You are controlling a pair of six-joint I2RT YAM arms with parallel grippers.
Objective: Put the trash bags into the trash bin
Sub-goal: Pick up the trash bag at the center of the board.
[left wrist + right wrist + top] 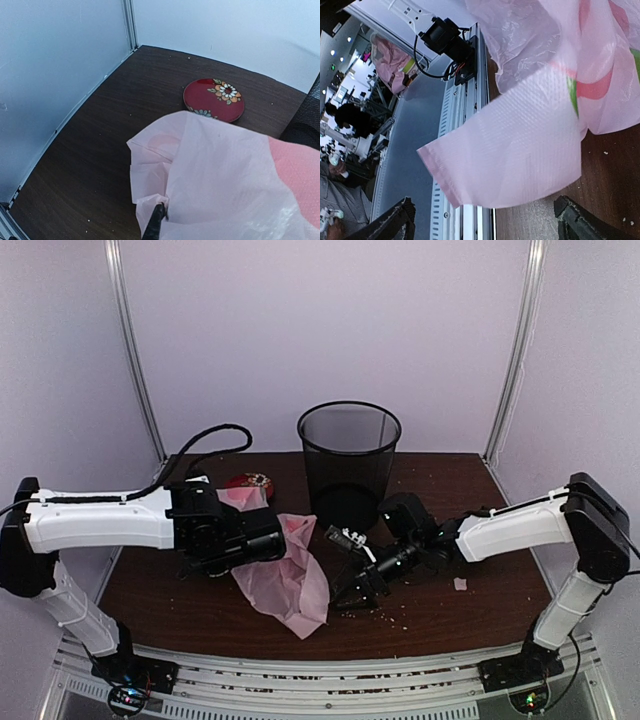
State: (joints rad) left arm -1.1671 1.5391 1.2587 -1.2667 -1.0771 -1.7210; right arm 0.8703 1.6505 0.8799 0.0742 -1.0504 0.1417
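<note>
We see the trash bag [290, 585] — thin, crinkly, pale pink with darker pink-red prints — bunched and lifted at its top, its lower end drooping low over the near half of the table [200, 605]. Behind it and apart, the trash bin [350, 465] stands upright at the back: black wire mesh, round, tapered, with a solid rim.

The bag [290, 590], centre frame, is thin pale-pink plastic, crinkly and faintly sheer, with a soft sheen. The bin [348, 455] above it is matt black wire mesh. The table [160, 605] is dark wood grain, dull and crumb-speckled. The plate [214, 100] is glossy red.
</note>
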